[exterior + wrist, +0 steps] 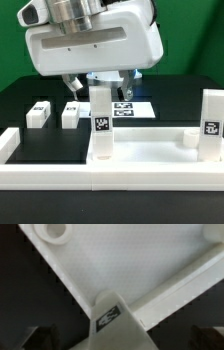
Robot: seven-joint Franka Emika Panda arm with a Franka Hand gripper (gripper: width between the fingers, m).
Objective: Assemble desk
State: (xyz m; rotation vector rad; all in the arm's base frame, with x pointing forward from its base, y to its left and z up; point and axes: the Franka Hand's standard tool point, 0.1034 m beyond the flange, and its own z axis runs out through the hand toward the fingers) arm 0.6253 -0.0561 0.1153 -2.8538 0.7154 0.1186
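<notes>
Desk leg [101, 125] upright on tabletop [120, 263], hand [100, 85] spread either side, not gripping — uneven closing could tilt leg or knock it over.

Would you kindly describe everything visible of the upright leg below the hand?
The leg is a short square white post, plastic-looking, with a black-and-white tag on its near face. It stands upright, its foot at a corner of the tabletop. The hand hangs over it, open fingers either side, not touching.
</notes>
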